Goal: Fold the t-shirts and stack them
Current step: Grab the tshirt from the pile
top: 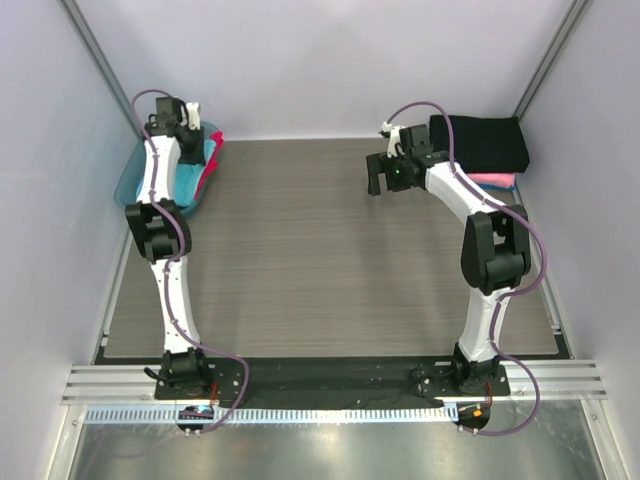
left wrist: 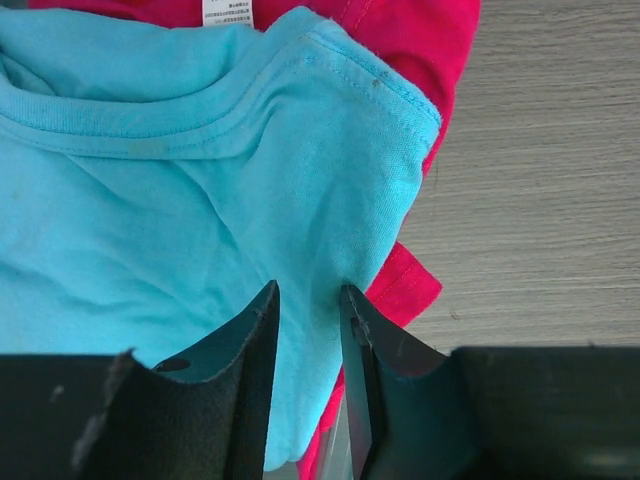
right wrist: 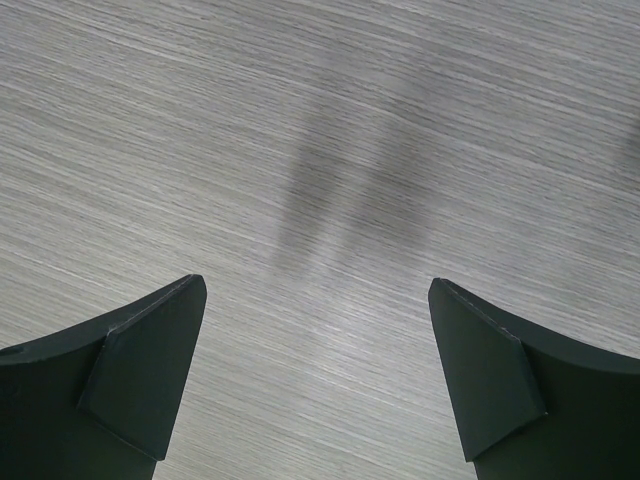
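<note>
A turquoise t-shirt point(left wrist: 200, 180) lies over a red-magenta t-shirt point(left wrist: 420, 30) in the blue tub point(top: 128, 182) at the far left. My left gripper point(left wrist: 308, 292) is down on them, its narrow jaws closing on a fold of the turquoise cloth near the sleeve. From above, the left gripper point(top: 190, 125) hides part of the tub's contents. A folded black t-shirt point(top: 480, 142) rests on a pink t-shirt point(top: 492, 181) at the far right. My right gripper point(top: 378, 178) hovers open over bare table point(right wrist: 320, 150), left of that stack, with nothing between its fingers point(right wrist: 150, 350).
The tub sits against the left wall. Pale lilac walls enclose the wood-grain table point(top: 320, 260) on three sides. A white care label point(left wrist: 228, 12) shows on the red-magenta shirt at the top edge of the left wrist view.
</note>
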Tool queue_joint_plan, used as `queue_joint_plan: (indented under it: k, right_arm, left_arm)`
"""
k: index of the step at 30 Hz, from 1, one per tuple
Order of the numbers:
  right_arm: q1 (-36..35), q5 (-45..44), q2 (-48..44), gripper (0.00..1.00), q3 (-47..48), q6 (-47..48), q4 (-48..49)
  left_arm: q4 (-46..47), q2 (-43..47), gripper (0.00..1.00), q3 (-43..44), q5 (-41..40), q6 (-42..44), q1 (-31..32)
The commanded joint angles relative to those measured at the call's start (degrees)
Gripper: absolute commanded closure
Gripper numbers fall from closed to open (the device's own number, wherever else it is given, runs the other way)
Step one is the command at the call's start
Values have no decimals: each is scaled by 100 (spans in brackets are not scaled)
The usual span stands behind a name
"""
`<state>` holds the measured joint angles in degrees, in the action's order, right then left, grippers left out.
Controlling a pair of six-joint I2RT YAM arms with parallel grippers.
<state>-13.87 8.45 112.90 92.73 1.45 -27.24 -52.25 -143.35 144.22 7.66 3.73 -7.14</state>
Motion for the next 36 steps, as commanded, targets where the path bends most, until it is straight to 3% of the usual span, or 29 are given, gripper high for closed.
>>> queue_joint_plan:
  k: [1, 6, 9, 12, 16, 22, 29, 36]
  right_arm:
    - [-55, -54, 21, 0, 149, 83, 176]
    - [-72, -80, 4, 0, 158, 118, 176]
    - [-90, -106, -23, 0, 149, 145, 184]
    - [-107, -159, -40, 0, 140, 189, 184]
    - [-160, -212, -75, 0, 175, 276, 176]
    - [-309, -817, -76, 0, 544, 707, 316]
    - [-301, -256, 302, 2, 1527, 743, 106]
    - [-169, -326, 865, 3, 2285, 206, -88]
  left_arm:
    - [-40, -70, 67, 185, 148, 119, 28]
    - [-92, -167, 71, 150, 332, 128, 37]
    - [-75, -202, 80, 185, 420, 137, 28]
    - [-40, -185, 100, 229, 429, 93, 2]
    - [13, 34, 100, 255, 298, -12, -121]
    - [232, 1123, 100, 291, 192, 84, -192]
    - [461, 2170, 100, 282, -54, 260, -157]
    - [1013, 3180, 100, -95, 797, 672, 203]
